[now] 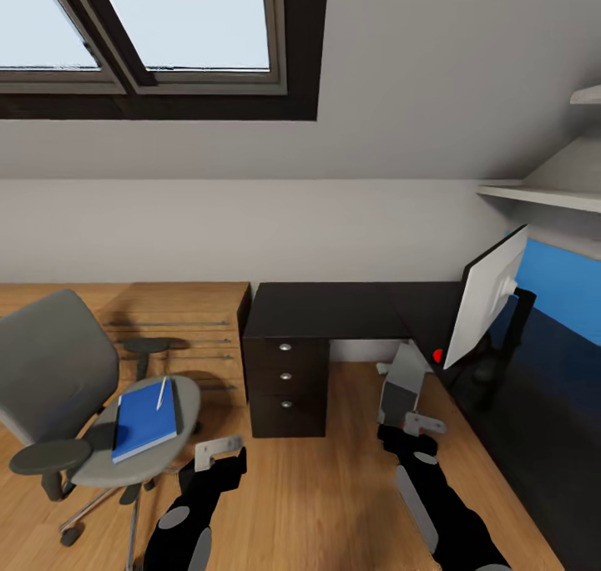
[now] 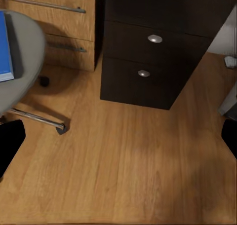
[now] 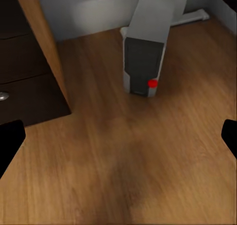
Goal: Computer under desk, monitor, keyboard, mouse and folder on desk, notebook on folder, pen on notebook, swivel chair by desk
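- My left gripper (image 1: 219, 454) hangs low over the wood floor (image 1: 334, 504), fingers spread wide, nothing between them; in the left wrist view the dark fingertips (image 2: 10, 141) sit at opposite edges with bare floor in the gap.
- My right gripper (image 1: 415, 427) is the same: spread wide, empty, over the floor just short of the computer (image 1: 402, 385).
- Swivel chair (image 1: 58, 371) stands on the floor beside my left arm, well apart from the desk (image 1: 334, 308). Its seat carries a blue folder or notebook (image 1: 145, 419), can't tell which, with the pen (image 1: 161, 393) lying on top near the far edge.
- Computer stands on the floor under the desk, a red dot on its front (image 3: 152, 83).
- Black three-drawer unit (image 1: 287, 387) holds up the desk's left end, all drawers closed, contents hidden.
- Light wooden dresser (image 1: 188, 329) sits against the drawer unit's left side, behind the chair.
- Monitor (image 1: 484, 300) stands on the desk's right wing, pale back toward me, near the blue back panel (image 1: 559, 291).
- White shelf (image 1: 542, 194) on the wall above the monitor; window (image 1: 159, 28) top left.
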Controlling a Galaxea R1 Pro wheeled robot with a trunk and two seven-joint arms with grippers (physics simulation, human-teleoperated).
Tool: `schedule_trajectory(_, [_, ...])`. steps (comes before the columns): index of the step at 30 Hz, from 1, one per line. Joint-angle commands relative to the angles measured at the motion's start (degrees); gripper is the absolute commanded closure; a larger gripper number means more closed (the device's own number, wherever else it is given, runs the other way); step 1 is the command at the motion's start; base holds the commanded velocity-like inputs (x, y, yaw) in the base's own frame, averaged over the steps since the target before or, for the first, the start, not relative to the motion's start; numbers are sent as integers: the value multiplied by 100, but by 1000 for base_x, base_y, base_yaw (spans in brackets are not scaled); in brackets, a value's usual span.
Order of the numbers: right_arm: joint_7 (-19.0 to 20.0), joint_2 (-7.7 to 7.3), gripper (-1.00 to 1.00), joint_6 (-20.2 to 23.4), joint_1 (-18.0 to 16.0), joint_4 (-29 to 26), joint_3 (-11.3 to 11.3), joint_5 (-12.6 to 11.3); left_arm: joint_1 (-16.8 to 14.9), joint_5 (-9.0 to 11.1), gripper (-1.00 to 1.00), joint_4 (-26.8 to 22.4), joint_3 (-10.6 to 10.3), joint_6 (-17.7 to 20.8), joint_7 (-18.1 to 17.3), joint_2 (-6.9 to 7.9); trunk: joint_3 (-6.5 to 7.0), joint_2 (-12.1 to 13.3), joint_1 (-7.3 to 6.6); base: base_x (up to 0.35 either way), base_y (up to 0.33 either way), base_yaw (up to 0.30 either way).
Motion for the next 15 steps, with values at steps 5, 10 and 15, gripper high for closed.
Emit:
schedule_trajectory(5, [-44, -178, -100, -41, -4, -24, -1, -46, -3, 122, -100, 21, -7, 20, 49, 0, 10, -5, 0, 0, 0, -223])
schedule_trajectory(10, [-33, -402, -100, -139, -4, -28, -14, -45, -3, 138, -100, 27, -7, 19, 52, 0, 16, -5, 0, 0, 0, -243])
schedule_trajectory(15, [-23, -552, -100, -170, -3, -28, -28, -45, -3, 141, -100, 39, -7, 17, 46, 0, 17, -5, 0, 0, 0, -255])
